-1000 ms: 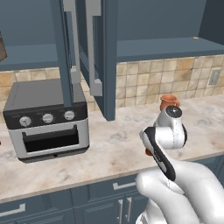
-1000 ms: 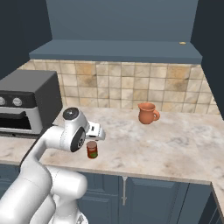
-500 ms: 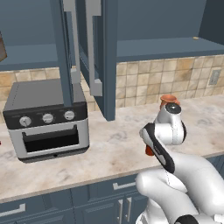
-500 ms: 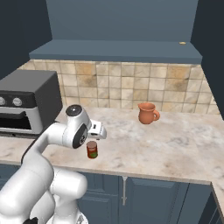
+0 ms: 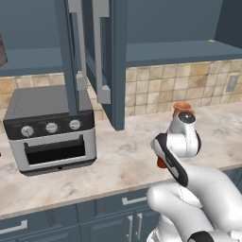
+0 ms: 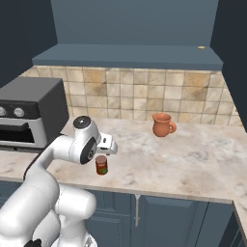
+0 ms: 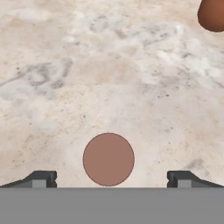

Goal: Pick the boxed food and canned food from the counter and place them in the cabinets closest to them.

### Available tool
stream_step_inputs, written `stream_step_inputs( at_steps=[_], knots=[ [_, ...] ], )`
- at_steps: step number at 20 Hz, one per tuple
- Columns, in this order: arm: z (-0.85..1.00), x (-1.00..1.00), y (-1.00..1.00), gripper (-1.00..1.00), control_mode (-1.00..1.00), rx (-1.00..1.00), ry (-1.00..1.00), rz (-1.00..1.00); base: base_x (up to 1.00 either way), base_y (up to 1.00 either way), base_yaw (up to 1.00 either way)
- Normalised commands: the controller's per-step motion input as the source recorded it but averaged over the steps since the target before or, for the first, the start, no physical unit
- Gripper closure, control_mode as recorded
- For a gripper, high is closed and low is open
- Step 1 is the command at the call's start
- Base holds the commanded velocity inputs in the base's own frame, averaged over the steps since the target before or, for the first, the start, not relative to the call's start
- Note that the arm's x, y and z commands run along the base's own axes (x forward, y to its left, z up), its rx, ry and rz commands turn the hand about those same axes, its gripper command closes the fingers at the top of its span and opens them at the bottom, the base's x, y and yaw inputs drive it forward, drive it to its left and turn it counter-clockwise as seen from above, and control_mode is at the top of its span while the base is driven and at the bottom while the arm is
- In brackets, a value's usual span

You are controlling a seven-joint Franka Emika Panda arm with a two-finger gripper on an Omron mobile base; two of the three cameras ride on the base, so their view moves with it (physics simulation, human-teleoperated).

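Canned food: small red-orange can (image 6: 101,165) with a greenish band, upright on the counter near its front edge, lower left of centre in the right base view; in the hand view its round brown top (image 7: 108,159) sits at bottom centre, between the two fingertips.
Gripper: (image 7: 108,179) pointing down over the can; the hand (image 6: 107,144) hangs just above it in the right base view.
Jaws: spread wide, one dark tip (image 7: 40,178) at lower left and one at lower right of the hand view, the can top in the gap and touching neither; nothing held.
Counter: beige marbled stone (image 6: 193,164) running across the middle of both base views, light front edge.
Cabinets: dark blue-grey wall units; in the left base view two doors (image 5: 108,52) stand open at upper centre, grey bar handles showing.
Mug: terracotta, with handle (image 6: 162,124), right of centre in the right base view, well apart from the can; its edge shows at the upper right corner of the hand view.
Toaster oven: grey, three knobs (image 5: 51,130), left of the left base view, on the counter under the open doors.
Backsplash: tan tiles (image 6: 144,96) behind the counter.
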Motion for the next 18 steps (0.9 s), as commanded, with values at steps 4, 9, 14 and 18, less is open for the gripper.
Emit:
stream_step_inputs(
  at_steps=[4, 9, 14, 18],
  knots=[
    [-0.26, -0.01, 0.0, -1.0, -1.0, 0.0, 0.0, 0.0, 0.0, 0.0, 0.0],
    [-0.29, 0.0, 0.0, -1.0, -1.0, 0.0, 0.01, 0.0, 0.0, 0.0, 0.0],
    [-0.24, 0.12, 0.0, -1.0, -1.0, 0.0, 0.06, 0.0, 0.0, 0.0, 0.0],
    [-0.29, 0.01, 0.0, -1.0, -1.0, 0.0, 0.05, 0.0, 0.0, 0.0, 0.0]
  ],
)
